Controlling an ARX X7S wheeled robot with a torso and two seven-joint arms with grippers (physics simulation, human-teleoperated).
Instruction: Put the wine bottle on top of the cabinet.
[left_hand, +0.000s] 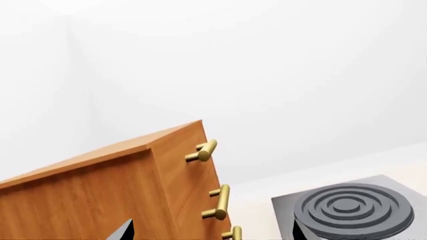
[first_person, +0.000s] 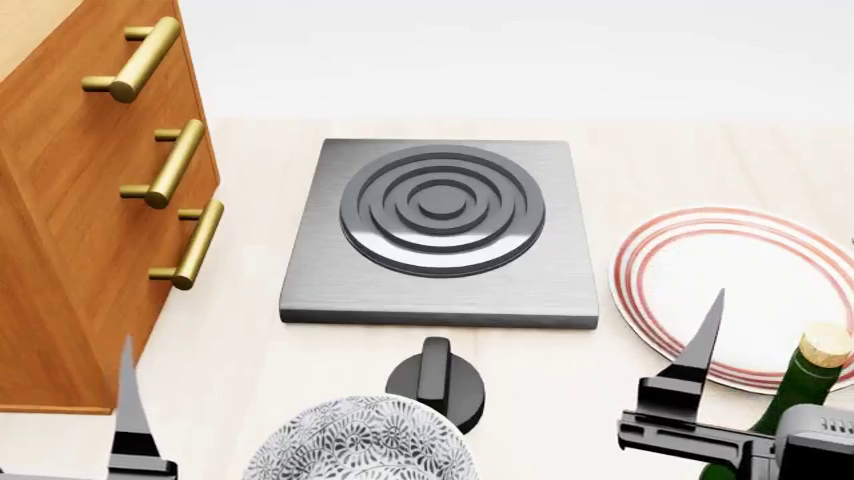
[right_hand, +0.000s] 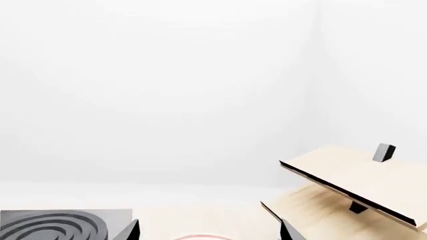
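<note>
— From the left wrist camera, what do you make of it?

— It looks up along the cabinet (left_hand: 100, 185), its brass handles down one face, with the hob (left_hand: 353, 210) beyond. Two dark finger tips of the left end effector (left_hand: 210, 232) barely poke into the picture, set well apart with nothing between them. I'd say it's idle, parked out of the way.

— And from the head camera?

— The cabinet fills the desk's (first_person: 254, 350) left edge, just a corner of its top in sight. The hob sits mid-desk, a black knob (first_person: 437, 380) in front of it, a patterned bowl (first_person: 360, 440) at the near edge, a red-ringed plate (first_person: 734, 290) toward the right edge. The wine bottle (first_person: 807, 375) stands upright near the desk's near right corner, just beside the plate, cork up. The right end effector (first_person: 747, 400) is right next to it; one finger rises clear of the glass, so it isn't gripping, though I can't tell how wide it stands here.

— Why there?

— Lining up for a grasp, I'd guess.

— The right wrist camera?

— Two finger tips spread, nothing held; a pale slanted rack (right_hand: 353, 185) beyond. No bottle visible.
</note>
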